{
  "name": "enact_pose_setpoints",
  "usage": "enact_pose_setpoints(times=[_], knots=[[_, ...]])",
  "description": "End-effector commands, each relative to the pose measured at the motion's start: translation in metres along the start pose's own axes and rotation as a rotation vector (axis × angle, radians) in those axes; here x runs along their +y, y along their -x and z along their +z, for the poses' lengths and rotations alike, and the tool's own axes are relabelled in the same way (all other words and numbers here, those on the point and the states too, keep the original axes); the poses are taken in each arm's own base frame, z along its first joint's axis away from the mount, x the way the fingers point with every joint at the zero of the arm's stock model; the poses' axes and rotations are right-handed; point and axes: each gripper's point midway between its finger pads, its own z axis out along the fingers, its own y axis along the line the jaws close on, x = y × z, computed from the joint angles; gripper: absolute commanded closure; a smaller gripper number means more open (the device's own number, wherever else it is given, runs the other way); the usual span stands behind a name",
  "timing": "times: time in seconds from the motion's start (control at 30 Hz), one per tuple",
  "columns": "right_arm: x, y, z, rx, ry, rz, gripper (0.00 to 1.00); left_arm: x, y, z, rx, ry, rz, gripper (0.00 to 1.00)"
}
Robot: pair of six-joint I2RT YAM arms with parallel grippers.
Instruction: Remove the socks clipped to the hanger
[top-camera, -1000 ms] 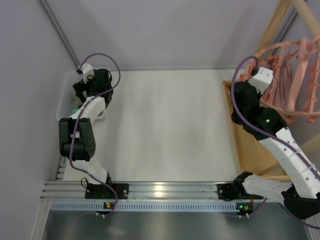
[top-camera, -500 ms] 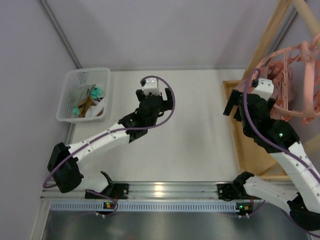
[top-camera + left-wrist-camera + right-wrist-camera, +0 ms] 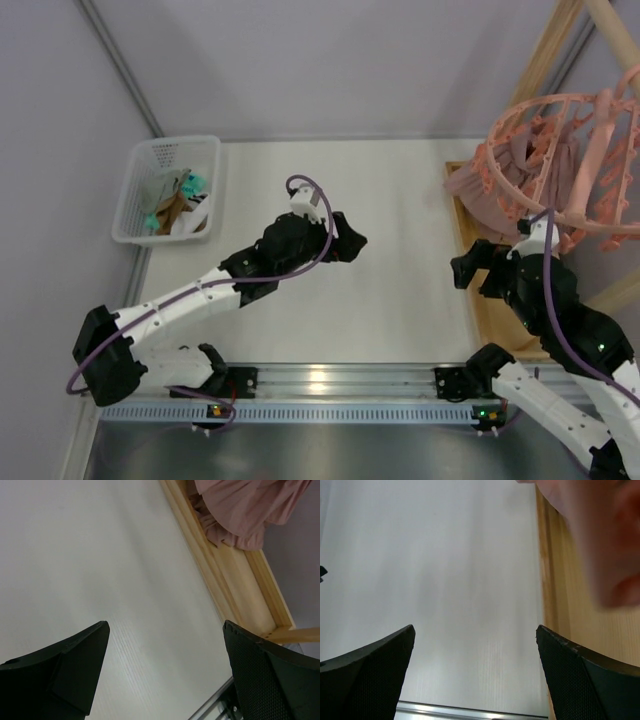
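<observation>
Left hand (image 3: 352, 246) hovers over the middle of the bench (image 3: 400, 190), its fingers (image 3: 75, 670) spread wide with nothing between them, pointing toward the right side. Right hand (image 3: 465, 265) hangs at the left edge of the wooden frame (image 3: 492, 305), below the hanger (image 3: 592, 150); its fingers (image 3: 590, 680) are likewise wide apart and empty. The hanger tilts high at the far right, its clips dangling inside the ring. A dusty-pink ruffled cloth (image 3: 478, 190) droops from its near-left side over the frame's base; whether that is a sock I cannot tell. In the right wrist view the hanger is only a pink blur at the top right. Mint-green and brown socks (image 3: 178, 205) lie heaped in the white basket (image 3: 165, 150) at the bench's far-left corner, well apart from both hands.
</observation>
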Motion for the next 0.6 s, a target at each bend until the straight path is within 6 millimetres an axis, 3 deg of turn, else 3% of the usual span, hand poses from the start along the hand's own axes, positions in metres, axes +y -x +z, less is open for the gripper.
enact_pose_setpoints(times=[0.0, 0.4, 0.5, 0.57], knots=[[-0.008, -0.014, -0.004, 0.003, -0.016, 0.073, 0.01, -0.021, -0.008, -0.018, 0.04, -0.129, -0.068, 0.02], [-0.007, -0.03, -0.02, -0.004, 0.058, 0.213, 0.0, -0.049, -0.022, -0.074, 0.076, -0.383, -0.176, 0.02], [-0.006, -0.03, -0.024, -0.012, 0.083, 0.224, 0.0, -0.066, -0.022, -0.099, 0.064, -0.536, -0.193, 0.02], [0.006, -0.023, -0.034, -0.05, 0.183, 0.218, 0.01, -0.079, -0.015, -0.122, 0.008, -0.674, -0.2, 0.02]])
